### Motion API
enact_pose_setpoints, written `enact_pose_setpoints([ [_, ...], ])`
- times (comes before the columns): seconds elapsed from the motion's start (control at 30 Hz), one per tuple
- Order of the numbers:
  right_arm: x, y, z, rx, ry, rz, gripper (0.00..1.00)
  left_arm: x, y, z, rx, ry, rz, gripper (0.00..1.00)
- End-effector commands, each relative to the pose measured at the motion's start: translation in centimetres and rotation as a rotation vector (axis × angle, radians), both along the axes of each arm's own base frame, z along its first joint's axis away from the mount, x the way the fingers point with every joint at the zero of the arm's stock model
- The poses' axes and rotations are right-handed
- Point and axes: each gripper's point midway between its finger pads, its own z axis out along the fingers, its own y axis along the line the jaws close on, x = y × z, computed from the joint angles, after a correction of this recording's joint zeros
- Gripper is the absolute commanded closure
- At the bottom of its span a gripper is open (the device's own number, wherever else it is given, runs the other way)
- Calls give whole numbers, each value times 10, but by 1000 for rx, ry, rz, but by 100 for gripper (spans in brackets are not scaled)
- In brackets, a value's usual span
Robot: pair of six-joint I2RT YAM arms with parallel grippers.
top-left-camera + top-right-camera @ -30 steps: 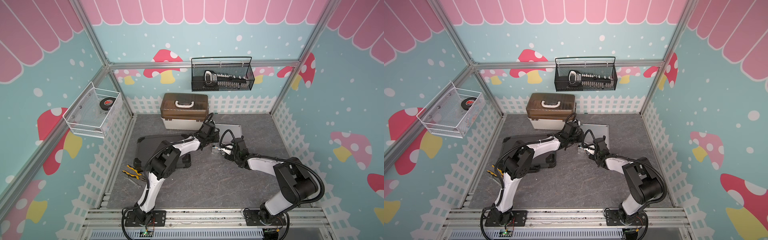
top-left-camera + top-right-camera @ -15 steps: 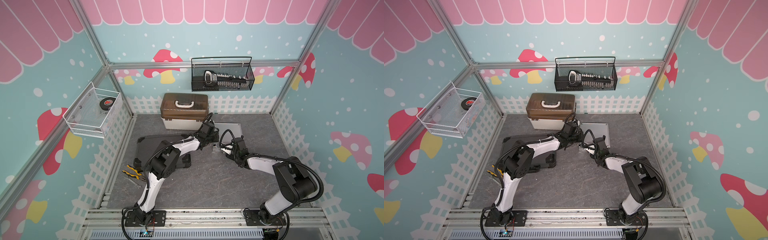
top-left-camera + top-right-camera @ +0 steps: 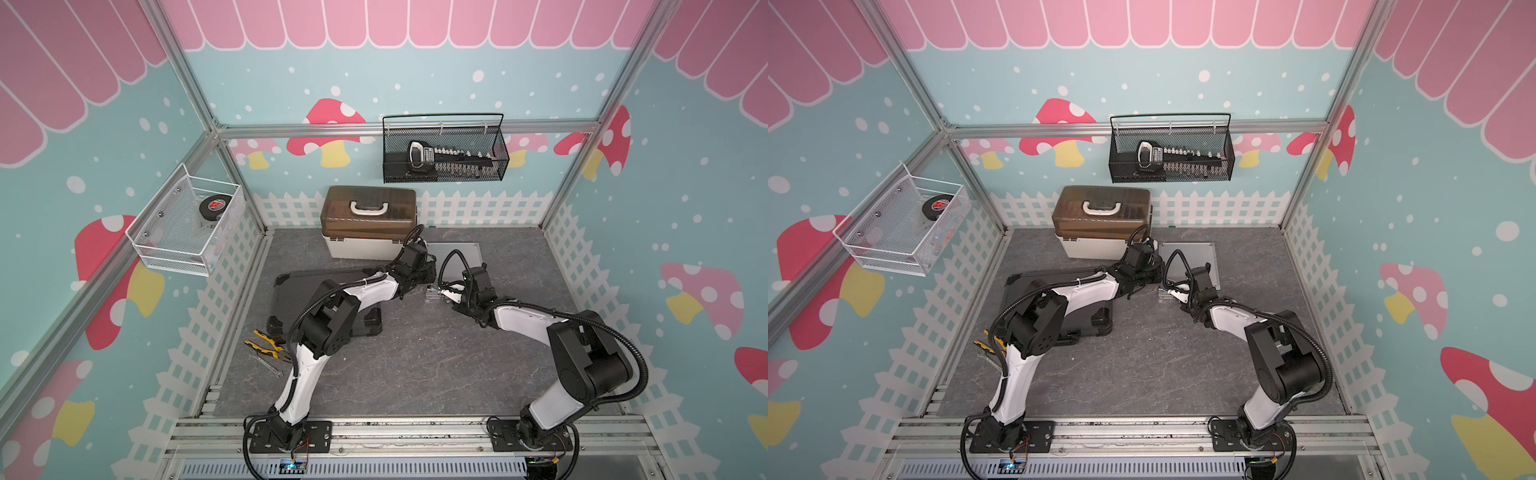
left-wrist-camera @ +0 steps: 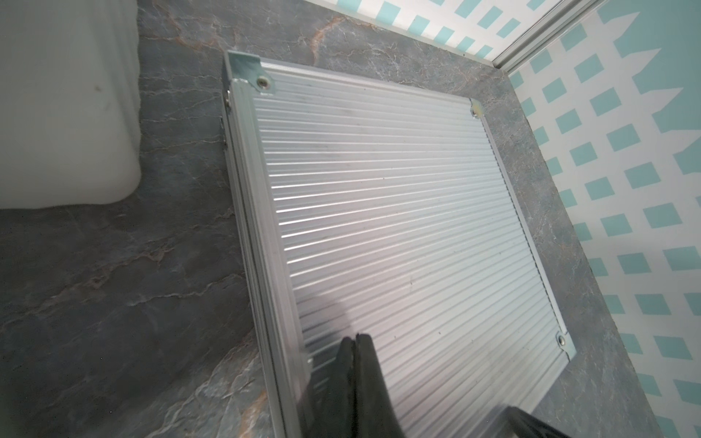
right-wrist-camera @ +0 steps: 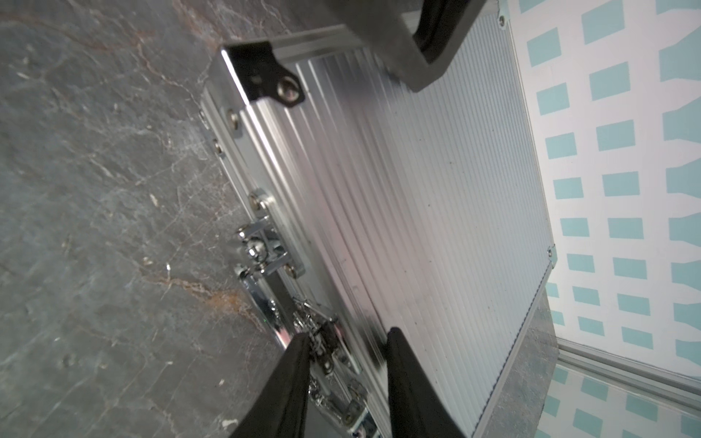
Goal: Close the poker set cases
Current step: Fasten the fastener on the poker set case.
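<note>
The silver case (image 3: pixel 459 257) (image 3: pixel 1192 257) lies flat at the back of the floor with its ribbed lid (image 4: pixel 398 208) up. My left gripper (image 4: pixel 356 338) (image 3: pixel 428 270) is shut and empty, its tips resting on the lid near the front left edge. My right gripper (image 5: pixel 347 333) (image 3: pixel 436 293) is open at the case's front edge: one finger (image 5: pixel 299 341) touches a chrome latch (image 5: pixel 322 335), the other rests on the lid (image 5: pixel 436 189). The black case (image 3: pixel 291 291) (image 3: pixel 1088 313) lies flat at the left, partly hidden under my left arm.
A cream box with a brown lid (image 3: pixel 368 232) stands just left of the silver case. Yellow pliers (image 3: pixel 266 347) and a wrench (image 3: pixel 268 365) lie by the left fence. A black wire basket (image 3: pixel 444 153) and a white one (image 3: pixel 187 224) hang on the walls.
My right gripper's jaws have narrowed around the latch at the silver case's front edge. The left gripper has stayed shut on the lid.
</note>
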Motion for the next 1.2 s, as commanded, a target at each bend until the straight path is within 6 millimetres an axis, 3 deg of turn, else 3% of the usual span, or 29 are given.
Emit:
enact_pose_setpoints([
  [0.0,-7,-1,-18,-7,82,22,70,-25,24,-57,112,167,16,100],
  [0.4,-11,2,-22,31,175,48,85,-24,26,-56,105,172,20,100],
  [0.67,-4,4,-15,117,202,33,88,-26,28,-52,107,168,22,100],
  [0.83,8,9,7,220,184,20,87,-28,31,-46,111,161,23,100],
  [1.0,22,15,41,314,112,4,83,-29,32,-39,124,142,8,100],
  [1.17,34,14,73,399,24,-46,78,-28,30,-18,146,86,-35,100],
])
